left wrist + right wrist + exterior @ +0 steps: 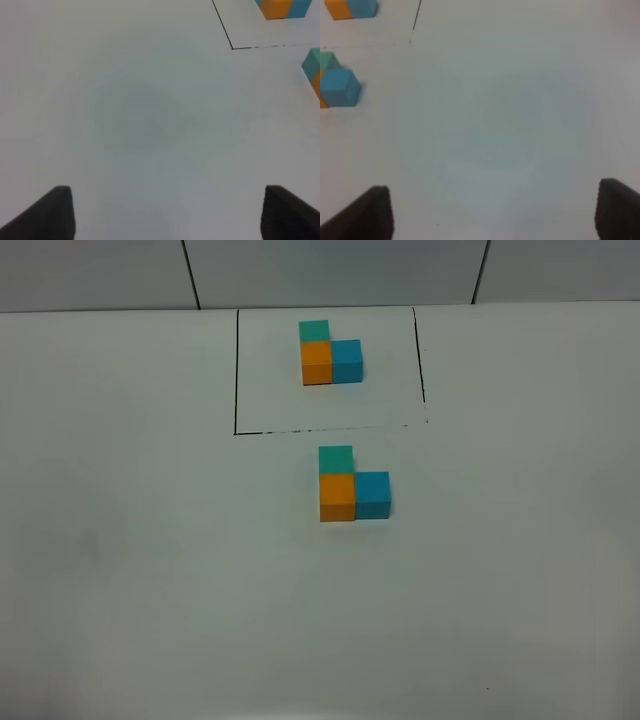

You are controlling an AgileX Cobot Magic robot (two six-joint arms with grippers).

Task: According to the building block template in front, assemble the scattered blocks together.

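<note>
The white table (150,570) fills nearly all of every view, and both grippers hang above bare stretches of it. The left gripper (167,212) is spread wide, its two dark fingertips (52,212) showing only at the picture's edge, with nothing between them and nothing touched. The right gripper (492,212) is spread just as wide, its fingertips (370,212) likewise over plain table and holding nothing. Neither arm shows in the exterior high view.

The landmark is the thin black drawn rectangle (237,370) at the table's far side. Inside it sits the building block template (330,353): an orange cube with a teal one touching its far face and a blue one touching its right face, forming an L.

Just outside the rectangle's near edge, toward the camera, the scattered blocks (353,485) stand together in the same L. The orange cube (337,498) is the corner, the teal cube (335,459) touches its far face, and the blue cube (372,494) touches its right face.

The left wrist view catches the rectangle's corner (232,47) and slivers of both clusters at its margin; the right wrist view shows the assembled blue cube (340,87) well apart from the fingers. Nothing stands between either gripper and the blocks.
</note>
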